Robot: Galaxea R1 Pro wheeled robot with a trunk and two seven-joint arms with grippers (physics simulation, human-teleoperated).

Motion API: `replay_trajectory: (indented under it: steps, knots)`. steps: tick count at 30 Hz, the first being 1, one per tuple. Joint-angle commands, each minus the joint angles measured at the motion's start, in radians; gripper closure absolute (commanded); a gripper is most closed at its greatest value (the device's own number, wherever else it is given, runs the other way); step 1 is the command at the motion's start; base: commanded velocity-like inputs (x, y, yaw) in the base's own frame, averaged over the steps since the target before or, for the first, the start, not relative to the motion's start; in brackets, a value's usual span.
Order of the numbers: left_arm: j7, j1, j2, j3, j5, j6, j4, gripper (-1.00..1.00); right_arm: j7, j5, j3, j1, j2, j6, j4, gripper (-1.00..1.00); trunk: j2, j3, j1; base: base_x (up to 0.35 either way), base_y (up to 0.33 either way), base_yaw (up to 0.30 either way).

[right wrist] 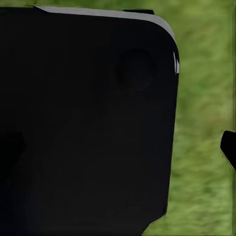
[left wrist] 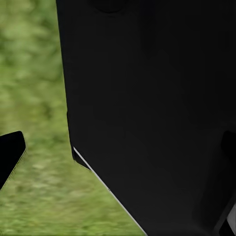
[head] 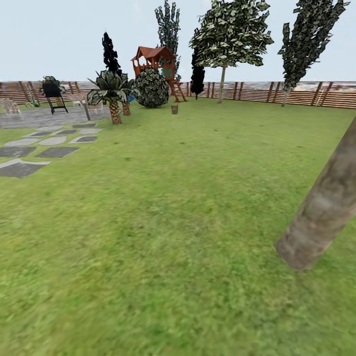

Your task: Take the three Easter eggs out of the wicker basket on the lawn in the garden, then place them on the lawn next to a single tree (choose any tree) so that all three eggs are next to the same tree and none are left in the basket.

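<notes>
You face the lawn [head: 163,222], with a thick pale tree [head: 324,207] trunk leaning in close at your right and a small brown object that may be the wicker basket [head: 174,109] far off near the play tower [head: 155,62] and round bush [head: 152,88]. Both wrist views look past a black panel [left wrist: 147,98] to grass. Whether your left gripper [left wrist: 7,157] and right gripper [right wrist: 228,147] are spread or pressed together, you cannot tell.
</notes>
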Motion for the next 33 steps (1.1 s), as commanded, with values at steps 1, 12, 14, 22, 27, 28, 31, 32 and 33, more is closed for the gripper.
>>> replay_trajectory:
  steps: [1, 12, 14, 22, 27, 28, 31, 32, 33]
  knots:
    - [0.001, 0.0, 0.0, 0.001, 0.001, 0.0, -0.001, -1.0, 0.001, 0.0, 0.0, 0.0, -0.002, -0.003, 0.0, -1.0, 0.0, -0.001, 0.001, 0.339, 0.0, 0.0]
    - [0.001, 0.001, 0.0, 0.001, 0.001, 0.0, -0.001, -1.0, -0.002, 0.003, 0.001, 0.0, 0.006, -0.004, 0.003, -1.0, 0.0, -0.001, 0.001, 0.34, 0.0, 0.0]
    - [0.001, 0.001, 0.0, 0.001, 0.001, 0.0, -0.001, -1.0, -0.002, 0.003, 0.002, 0.0, 0.006, -0.003, 0.004, -1.0, 0.0, -0.001, 0.001, 0.34, 0.0, 0.0]
    - [0.001, 0.0, 0.0, 0.001, 0.001, 0.0, 0.001, -1.0, -0.002, 0.004, 0.004, 0.0, 0.007, -0.002, 0.006, -1.0, 0.0, -0.001, 0.001, 0.339, 0.0, 0.0]
    - [0.001, 0.0, 0.0, 0.001, 0.001, 0.0, 0.001, -1.0, -0.002, -0.001, 0.002, 0.0, 0.006, -0.004, 0.006, -1.0, 0.0, -0.001, 0.001, 0.34, 0.0, 0.0]
    - [0.002, 0.0, 0.0, 0.001, 0.001, 0.0, 0.001, -1.0, -0.002, -0.002, 0.002, 0.0, 0.006, -0.004, 0.006, -1.0, 0.0, -0.001, 0.001, 0.34, 0.0, 0.0]
    - [0.001, 0.0, 0.0, 0.001, 0.002, 0.0, 0.001, -1.0, -0.002, -0.003, 0.002, 0.0, 0.006, -0.004, 0.006, -1.0, 0.0, -0.001, 0.001, 0.34, 0.0, 0.0]
    - [0.001, 0.0, 0.0, 0.001, 0.001, 0.0, 0.001, -1.0, -0.002, -0.003, 0.002, 0.0, 0.006, -0.004, 0.006, -1.0, 0.0, -0.001, 0.001, 0.339, 0.0, 0.0]
    - [0.001, 0.001, 0.0, 0.001, 0.001, 0.0, 0.001, -1.0, -0.002, -0.003, 0.002, 0.0, 0.006, -0.004, 0.006, -1.0, 0.0, -0.001, 0.001, 0.34, 0.0, 0.0]
